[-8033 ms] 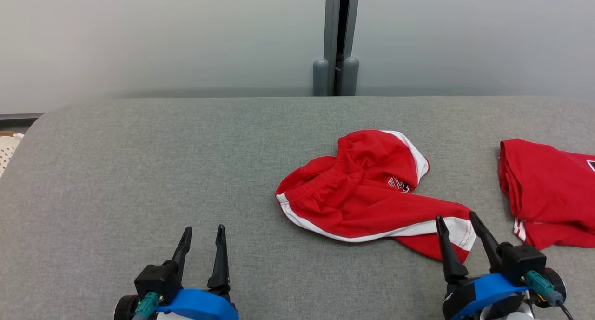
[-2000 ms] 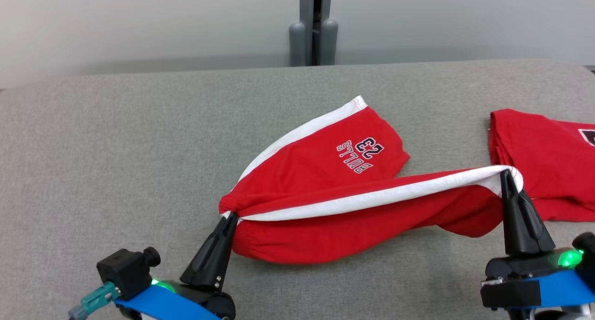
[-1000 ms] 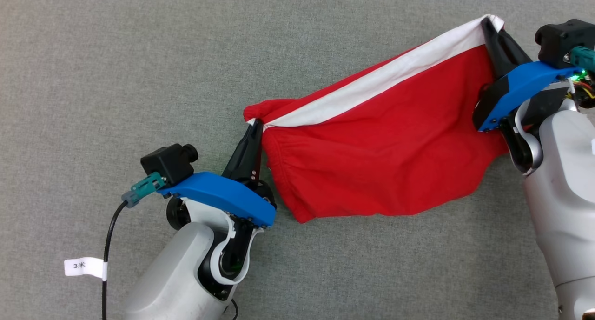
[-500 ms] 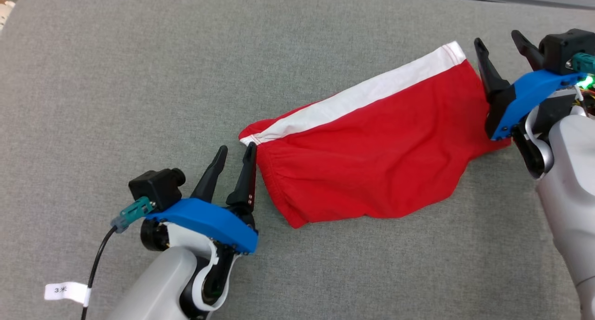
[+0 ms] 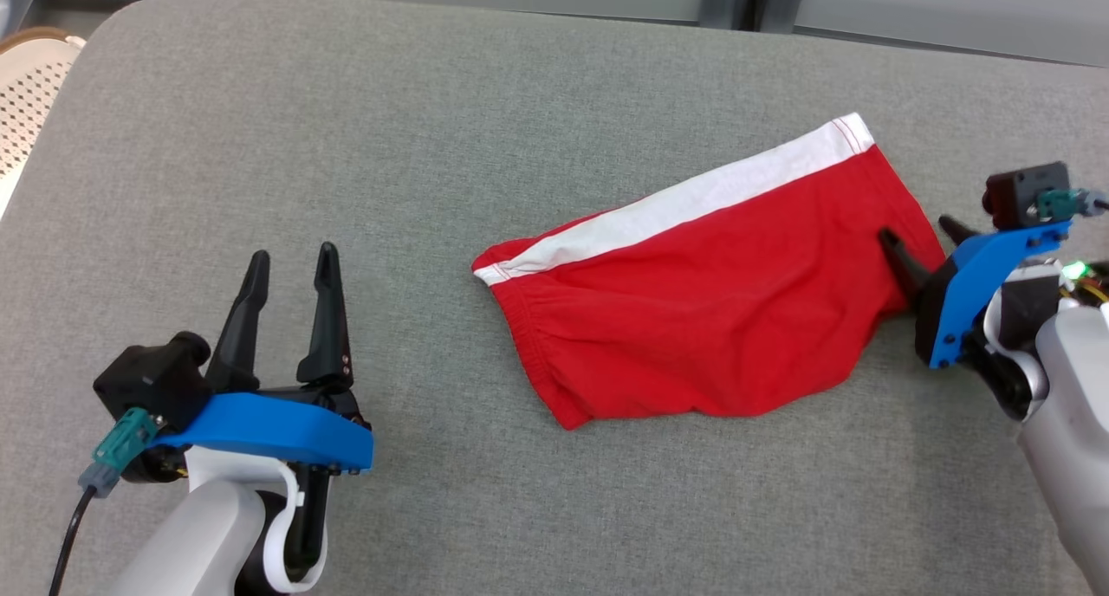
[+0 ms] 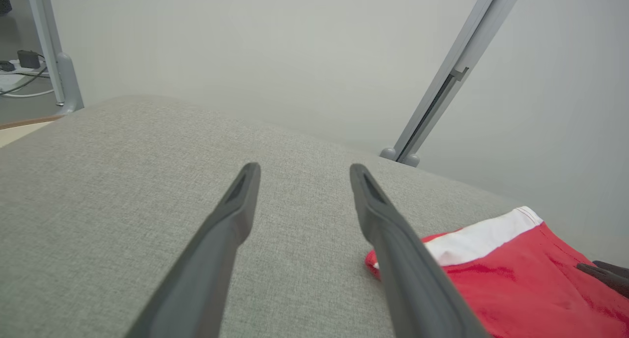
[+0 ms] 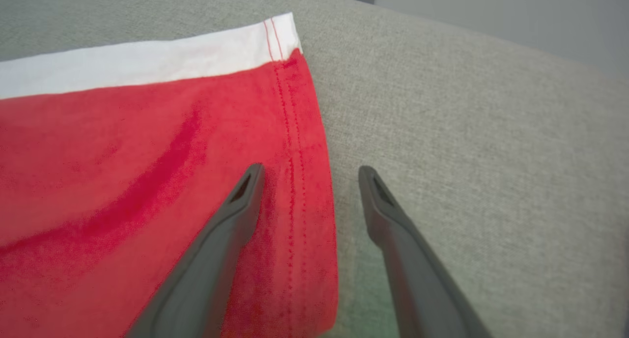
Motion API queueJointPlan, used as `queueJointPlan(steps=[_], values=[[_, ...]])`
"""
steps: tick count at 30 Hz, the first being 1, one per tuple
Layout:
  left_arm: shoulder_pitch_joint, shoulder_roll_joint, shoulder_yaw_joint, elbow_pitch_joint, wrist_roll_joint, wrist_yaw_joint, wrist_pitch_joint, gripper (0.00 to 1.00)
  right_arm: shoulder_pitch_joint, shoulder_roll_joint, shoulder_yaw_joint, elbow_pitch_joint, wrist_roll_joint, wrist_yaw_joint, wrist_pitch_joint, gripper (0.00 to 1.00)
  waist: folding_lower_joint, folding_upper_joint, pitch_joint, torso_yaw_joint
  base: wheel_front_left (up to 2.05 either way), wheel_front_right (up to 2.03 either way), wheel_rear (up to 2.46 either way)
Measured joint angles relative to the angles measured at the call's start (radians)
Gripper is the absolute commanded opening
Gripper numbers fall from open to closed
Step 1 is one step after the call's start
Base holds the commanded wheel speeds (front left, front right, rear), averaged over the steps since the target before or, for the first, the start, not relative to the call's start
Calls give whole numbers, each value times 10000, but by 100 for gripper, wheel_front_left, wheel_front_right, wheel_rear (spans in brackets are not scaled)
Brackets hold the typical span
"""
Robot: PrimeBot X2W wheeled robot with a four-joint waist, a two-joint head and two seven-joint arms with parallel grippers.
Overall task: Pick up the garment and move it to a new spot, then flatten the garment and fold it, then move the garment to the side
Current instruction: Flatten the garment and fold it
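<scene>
The garment [image 5: 710,310] is a pair of red shorts with a white side stripe, lying spread on the grey padded table [image 5: 390,128] right of the middle. My left gripper [image 5: 292,256] stands open at the lower left, well apart from the waistband end, with nothing between its fingers. In the left wrist view the open gripper [image 6: 304,168] points past the garment [image 6: 516,274], which lies to the lower right. My right gripper [image 5: 916,229] is open at the garment's right hem. In the right wrist view the gripper [image 7: 311,170] straddles the stitched hem of the garment [image 7: 147,156].
A white perforated basket [image 5: 30,85] sits beyond the table's rounded left corner. A pale wall with a grey post [image 6: 442,92] runs behind the far edge. Bare grey fabric stretches left of and in front of the garment.
Both grippers have opened and let go of the garment, which now lies on the table. My left gripper has drawn back to the left of it. The head camera has also shifted.
</scene>
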State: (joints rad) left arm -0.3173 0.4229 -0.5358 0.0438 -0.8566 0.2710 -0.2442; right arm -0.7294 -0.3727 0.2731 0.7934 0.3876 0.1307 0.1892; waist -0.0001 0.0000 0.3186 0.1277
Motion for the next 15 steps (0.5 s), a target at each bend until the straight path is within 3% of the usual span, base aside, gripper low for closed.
queueJointPlan(steps=[5, 6, 7, 9, 11, 15], values=[[199, 201, 17, -115, 460, 190, -56, 100, 437, 12, 155, -263, 422, 0, 491, 100, 0, 0, -36, 86, 0, 0, 0], [248, 194, 12, -128, 487, 190, -69, 100, 462, 25, 163, -301, 499, 0, 573, 55, 0, 0, -35, 89, 0, 0, 0], [282, 182, 8, -130, 502, 190, -88, 100, 484, 33, 190, -345, 589, 0, 612, 42, 0, 0, -35, 89, 0, 0, 0], [295, 194, -19, -102, 694, 203, -100, 100, 579, 92, 180, -391, 677, 0, 600, 29, 0, 0, -39, 80, 0, 0, 0], [321, 188, -23, -23, 807, 236, -128, 100, 623, 173, 150, -437, 717, 0, 410, 0, 0, 0, -44, 43, 0, 0, 0], [399, 25, 8, 59, 903, 192, -144, 100, 684, 384, -25, -552, 704, 0, -326, 0, 0, 0, -103, -84, 0, 0, 0]])
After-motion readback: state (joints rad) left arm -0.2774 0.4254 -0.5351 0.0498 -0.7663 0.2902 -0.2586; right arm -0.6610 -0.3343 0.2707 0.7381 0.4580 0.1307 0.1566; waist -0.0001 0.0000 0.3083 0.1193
